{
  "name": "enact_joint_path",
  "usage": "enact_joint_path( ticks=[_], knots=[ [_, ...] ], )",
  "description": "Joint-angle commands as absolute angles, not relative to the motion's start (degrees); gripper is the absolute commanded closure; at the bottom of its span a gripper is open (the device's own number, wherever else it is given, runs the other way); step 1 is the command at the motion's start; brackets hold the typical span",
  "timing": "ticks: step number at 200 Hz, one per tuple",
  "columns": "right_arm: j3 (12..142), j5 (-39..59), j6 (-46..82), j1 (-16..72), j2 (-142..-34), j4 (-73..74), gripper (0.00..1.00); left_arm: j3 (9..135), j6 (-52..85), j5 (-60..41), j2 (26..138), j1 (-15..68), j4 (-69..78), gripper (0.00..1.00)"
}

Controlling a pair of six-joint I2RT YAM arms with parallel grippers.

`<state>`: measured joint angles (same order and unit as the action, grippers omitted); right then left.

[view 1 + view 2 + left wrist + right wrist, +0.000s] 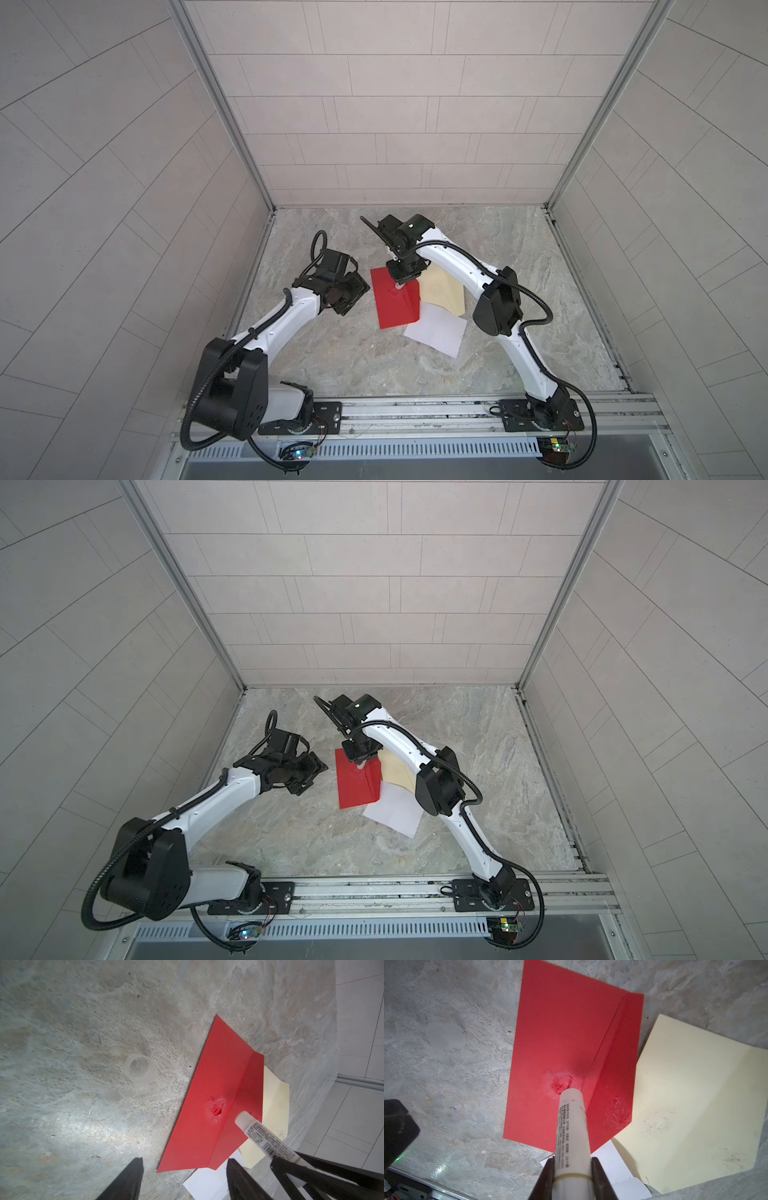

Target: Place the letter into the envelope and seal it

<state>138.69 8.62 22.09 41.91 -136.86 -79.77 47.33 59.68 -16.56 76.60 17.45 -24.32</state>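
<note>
The red envelope lies flat on the stone table with its flap open toward the right. My right gripper is shut on a white glue stick. The stick's tip points down at the flap crease, beside a whitish glue smear; whether it touches is unclear. The letter, a white folded sheet, lies outside the envelope, partly under its near right corner. My left gripper hovers open and empty left of the envelope.
A cream envelope with its flap open lies right of the red one, partly under my right arm. A clear cap rests on the table left of the red envelope. Walls close in the table on three sides.
</note>
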Motion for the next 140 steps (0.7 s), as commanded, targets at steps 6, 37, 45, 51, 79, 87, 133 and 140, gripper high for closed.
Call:
enact_joint_path(
  ticks=[6,37,45,51,79,87,133,140],
  knots=[
    [140.53,9.97,21.88,42.69,-139.65,-84.32,1.0,45.67,58.13,-16.35,76.37,18.01,-25.66,0.29],
    [140.54,10.91,22.41,43.34,-140.26,-81.87,1.0,44.91,57.18,-17.18,77.69,18.8,-25.53,0.29],
    [140.54,11.06,22.5,43.45,-140.64,-81.42,1.0,44.81,56.75,-17.31,78.21,19.12,-25.4,0.29],
    [140.56,10.88,22.66,43.51,-140.87,-81.2,1.0,44.88,56.38,-17.31,78.78,19.41,-25.36,0.29],
    [140.54,8.38,23.89,43.51,-142.55,-81.56,1.0,45.5,54.62,-18.78,81.95,20.53,-24.64,0.29],
    [140.57,7.87,23.99,43.59,-142.88,-81.57,1.0,45.86,54.07,-19.13,83.01,20.62,-24.61,0.29],
    [140.61,6.46,26.34,43.87,-144.44,-80.07,1.0,48.61,51.71,-21.86,89.69,20.91,-22.85,0.29],
    [140.54,7.23,26.62,43.88,-144.49,-79.35,1.0,49.01,51.39,-22.11,90.67,20.92,-22.43,0.29]
  ],
)
